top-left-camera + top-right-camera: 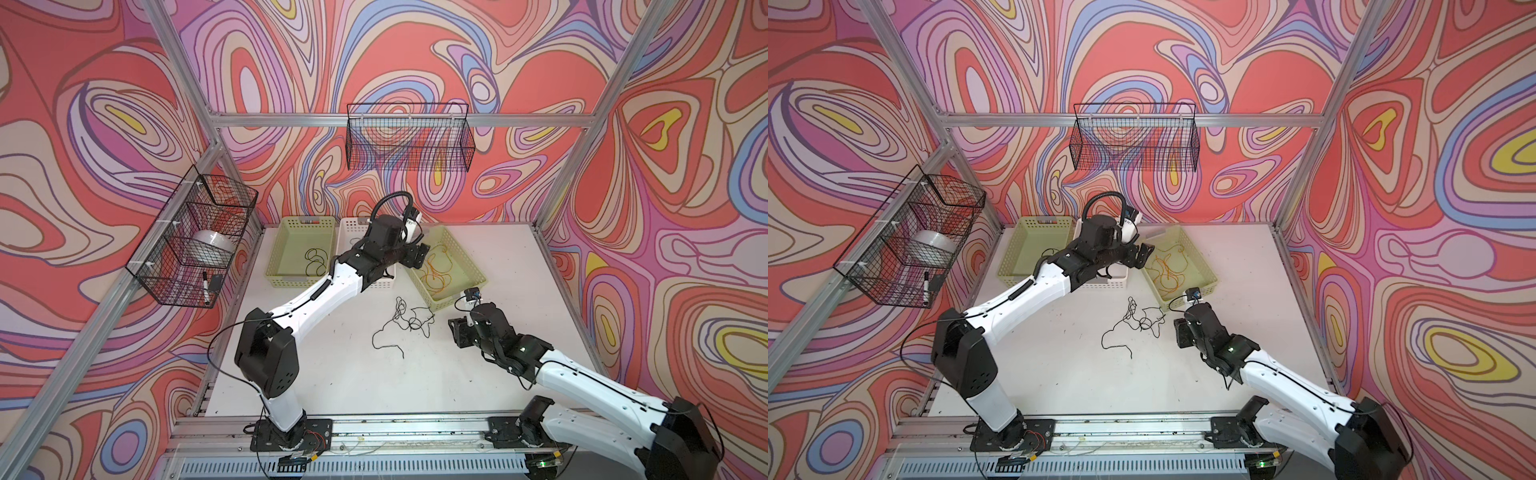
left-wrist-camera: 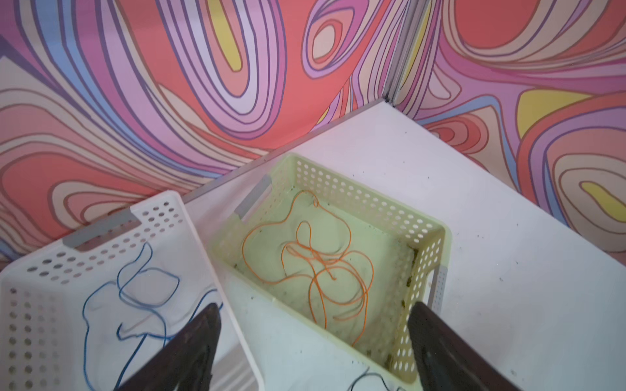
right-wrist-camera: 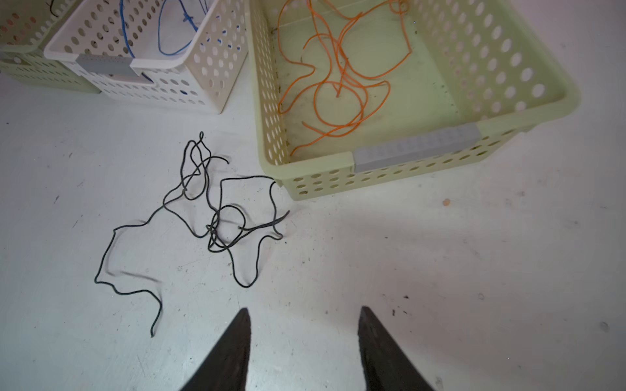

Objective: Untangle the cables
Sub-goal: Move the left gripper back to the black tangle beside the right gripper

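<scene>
A dark cable tangle [image 1: 405,322] [image 1: 1136,322] [image 3: 210,216] lies loose on the white table. An orange cable [image 1: 436,270] [image 2: 321,267] [image 3: 338,74] lies coiled in the right green basket [image 1: 463,253]. A blue cable [image 2: 142,298] [image 3: 169,30] lies in the white basket [image 1: 349,230]. Another dark cable [image 1: 314,262] lies in the left green basket [image 1: 276,257]. My left gripper [image 1: 419,255] [image 2: 315,306] hangs open and empty over the near rims of the white and right green baskets. My right gripper [image 1: 459,332] [image 3: 305,308] is open and empty above the table, just right of the tangle.
A black wire basket [image 1: 409,137] hangs on the back wall. Another wire basket [image 1: 195,237] on the left wall holds a white roll and a marker. The three plastic baskets stand in a row along the table's back edge.
</scene>
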